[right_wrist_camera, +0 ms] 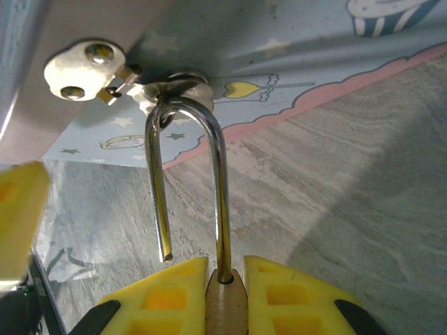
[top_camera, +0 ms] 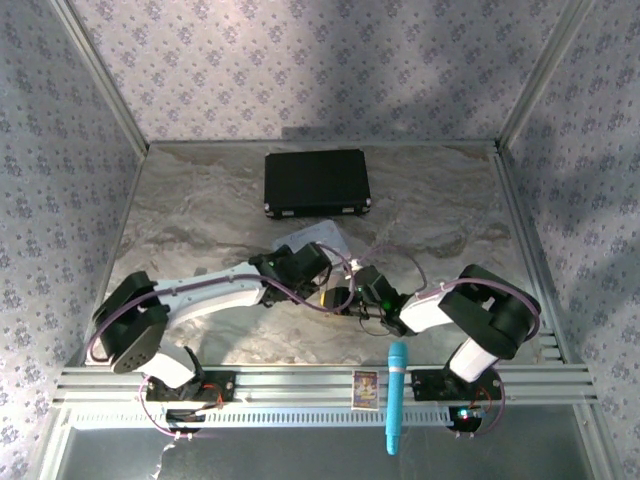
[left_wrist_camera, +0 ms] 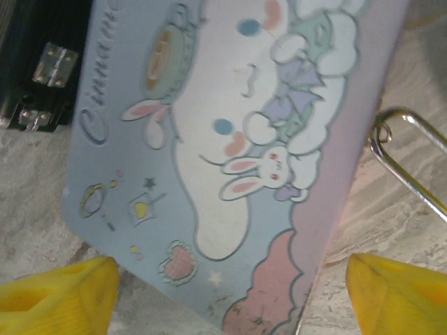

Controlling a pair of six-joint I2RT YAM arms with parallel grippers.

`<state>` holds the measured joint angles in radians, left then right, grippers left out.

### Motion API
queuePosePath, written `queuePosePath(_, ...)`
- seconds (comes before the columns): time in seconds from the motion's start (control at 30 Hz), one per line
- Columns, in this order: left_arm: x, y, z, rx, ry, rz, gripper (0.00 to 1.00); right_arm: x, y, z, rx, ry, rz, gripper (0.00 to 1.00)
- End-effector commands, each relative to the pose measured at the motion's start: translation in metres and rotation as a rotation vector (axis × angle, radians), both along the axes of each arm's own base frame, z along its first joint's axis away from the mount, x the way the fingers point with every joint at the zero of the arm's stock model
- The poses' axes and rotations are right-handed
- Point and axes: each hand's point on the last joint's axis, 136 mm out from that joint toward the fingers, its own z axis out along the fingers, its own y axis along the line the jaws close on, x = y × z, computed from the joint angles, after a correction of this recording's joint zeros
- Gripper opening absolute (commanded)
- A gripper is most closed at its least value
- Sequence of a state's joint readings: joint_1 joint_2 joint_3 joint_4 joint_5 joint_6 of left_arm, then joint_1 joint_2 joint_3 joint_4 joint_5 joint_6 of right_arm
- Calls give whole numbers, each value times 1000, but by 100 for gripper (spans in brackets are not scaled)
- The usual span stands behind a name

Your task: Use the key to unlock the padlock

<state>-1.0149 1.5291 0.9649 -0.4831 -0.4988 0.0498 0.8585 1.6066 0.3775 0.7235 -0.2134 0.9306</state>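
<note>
1. The right gripper point(right_wrist_camera: 225, 278) is pinched narrow on the brass body of the padlock point(right_wrist_camera: 225, 310), with one yellow finger on each side.
2. The shackle point(right_wrist_camera: 221, 174) rises from the body. One leg sits in the body, and the other ends free, out of its hole.
3. The bend of the shackle is hooked through the metal loop point(right_wrist_camera: 174, 85) at the edge of the pastel tin point(right_wrist_camera: 335, 63). The tin lies on the marble table point(right_wrist_camera: 335, 209).
4. The left gripper point(left_wrist_camera: 230, 296) is spread wide and holds nothing. Its yellow fingertips point(left_wrist_camera: 63, 293) stand on either side of the tin's near corner. The right-hand one in the left wrist view does not touch the tin. Whether the left-hand one touches it cannot be told.
5. In the left wrist view the shackle shows just beside the tin's right edge.
6. From above, both grippers meet near the middle of the table, with the padlock between them and the tin just beyond.
7. A black case point(top_camera: 317, 183) lies farther back, close to the tin's far end.
8. A blue tube point(top_camera: 397, 395) lies across the rail near the right arm's base.
</note>
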Motion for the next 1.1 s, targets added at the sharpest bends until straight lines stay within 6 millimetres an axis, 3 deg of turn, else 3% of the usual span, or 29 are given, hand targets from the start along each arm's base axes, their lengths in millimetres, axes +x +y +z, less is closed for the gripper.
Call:
queuePosePath(0.0, -2, 7, -18, 46, 36, 17, 58, 4, -2, -5, 9, 28, -52, 5)
queuePosePath(0.3, -10, 5, -31, 68, 46, 2, 54, 14, 1, 2, 86, 10, -175, 2)
queuePosePath(0.57, -19, 8, -53, 205, 60, -69, 52, 27, 5, 7, 162, -10, -334, 1)
queuePosePath(0.73, -27, 4, -60, 209, 109, -107, 44, 37, 9, 11, 230, 20, -375, 1)
queuePosePath(0.83, -29, 4, -61, 208, 118, -116, 22, 39, 6, 9, 256, 36, -403, 1)
queuePosePath(1.07, -37, 7, -68, 224, 141, -143, 24, 48, 7, 15, 383, 109, -423, 0)
